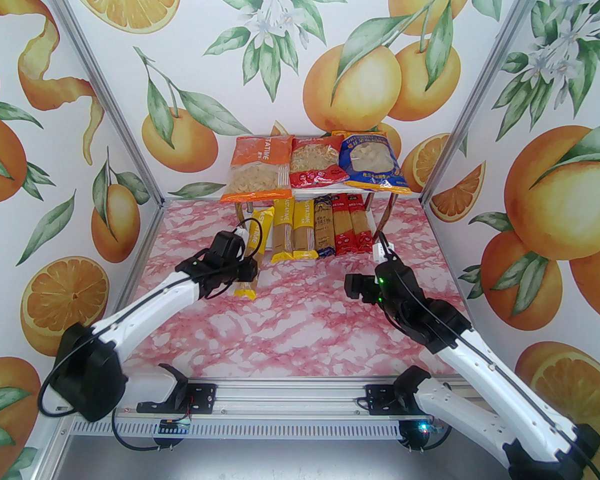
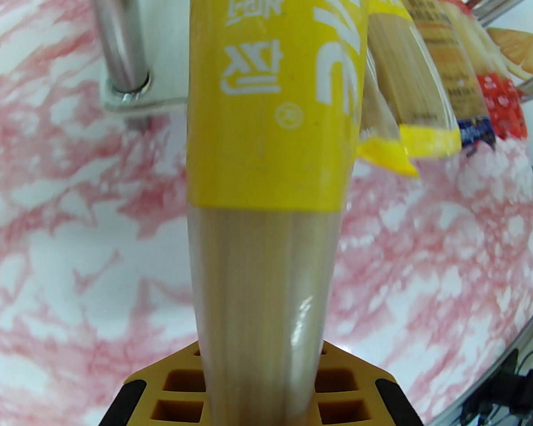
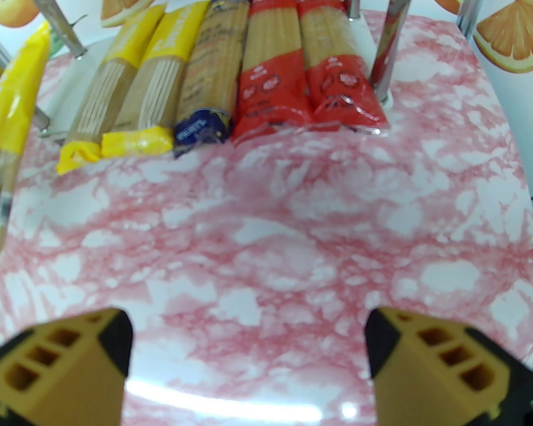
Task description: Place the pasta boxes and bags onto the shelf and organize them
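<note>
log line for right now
left gripper: shut on yellow spaghetti pack | right gripper: open, empty | shelf: top three bags, bottom five packs

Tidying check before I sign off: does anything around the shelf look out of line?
Yes: the leftmost yellow spaghetti pack, gripped by the left tool, juts forward and askew from the five-pack row.

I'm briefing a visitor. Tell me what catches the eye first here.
An orange bag, a red bag and a blue bag sit in a row on the top tier of the shelf. Below them five long packs lie side by side, and the left gripper is shut on a sixth, the yellow pack, at their left. The right gripper hangs open over the pink marbled table.
</note>
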Robot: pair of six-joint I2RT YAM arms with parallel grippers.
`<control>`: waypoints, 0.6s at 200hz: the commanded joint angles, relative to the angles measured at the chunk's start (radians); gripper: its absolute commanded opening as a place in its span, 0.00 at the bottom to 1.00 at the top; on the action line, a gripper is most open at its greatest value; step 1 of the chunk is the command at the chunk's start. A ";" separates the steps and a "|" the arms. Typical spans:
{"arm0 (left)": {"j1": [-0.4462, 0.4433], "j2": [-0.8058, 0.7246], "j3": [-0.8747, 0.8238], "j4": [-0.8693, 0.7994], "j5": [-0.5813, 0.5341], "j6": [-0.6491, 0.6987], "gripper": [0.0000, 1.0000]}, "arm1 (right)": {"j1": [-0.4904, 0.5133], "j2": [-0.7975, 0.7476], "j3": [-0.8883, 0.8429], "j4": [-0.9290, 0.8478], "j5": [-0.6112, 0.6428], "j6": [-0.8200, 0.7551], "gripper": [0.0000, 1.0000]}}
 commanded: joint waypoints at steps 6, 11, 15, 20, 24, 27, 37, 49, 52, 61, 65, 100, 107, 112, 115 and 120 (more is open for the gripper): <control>0.009 0.044 0.138 0.175 -0.004 0.039 0.00 | -0.007 0.005 0.031 0.010 -0.010 -0.017 0.92; 0.011 0.059 0.151 0.175 -0.005 0.039 0.00 | -0.007 0.007 0.031 0.012 -0.010 -0.018 0.92; 0.011 0.072 0.160 0.176 -0.008 0.041 0.00 | -0.006 0.007 0.032 0.011 -0.010 -0.019 0.92; 0.013 0.087 0.168 0.179 -0.012 0.043 0.00 | -0.007 0.008 0.031 0.013 -0.011 -0.020 0.92; 0.014 0.099 0.180 0.179 -0.015 0.044 0.00 | -0.007 0.008 0.033 0.012 -0.010 -0.021 0.92; 0.014 0.107 0.187 0.178 -0.019 0.046 0.00 | -0.007 0.007 0.032 0.010 -0.010 -0.022 0.92; 0.018 0.135 0.213 0.178 -0.027 0.049 0.00 | -0.006 0.008 0.031 0.010 -0.010 -0.025 0.92; 0.023 0.169 0.243 0.176 -0.033 0.053 0.00 | -0.007 0.009 0.031 0.004 -0.008 -0.028 0.92; 0.024 0.178 0.251 0.175 -0.036 0.054 0.00 | -0.007 0.009 0.030 0.004 -0.007 -0.028 0.92; 0.026 0.203 0.275 0.171 -0.041 0.060 0.00 | -0.007 0.009 0.029 0.002 -0.007 -0.030 0.92; 0.027 0.214 0.286 0.167 -0.046 0.062 0.00 | -0.006 0.008 0.028 0.001 -0.006 -0.030 0.92; 0.032 0.298 0.369 0.132 -0.088 0.069 0.00 | -0.007 0.002 0.024 -0.002 -0.001 -0.034 0.92; 0.033 0.314 0.381 0.122 -0.096 0.068 0.00 | -0.007 -0.001 0.024 -0.003 -0.001 -0.035 0.92; 0.034 0.322 0.388 0.120 -0.096 0.068 0.00 | -0.007 -0.002 0.022 -0.003 0.000 -0.036 0.92; 0.034 0.326 0.392 0.120 -0.096 0.068 0.00 | -0.007 -0.001 0.021 -0.004 0.001 -0.037 0.92; 0.034 0.333 0.395 0.122 -0.121 0.067 0.00 | -0.007 -0.004 0.020 -0.003 0.002 -0.039 0.92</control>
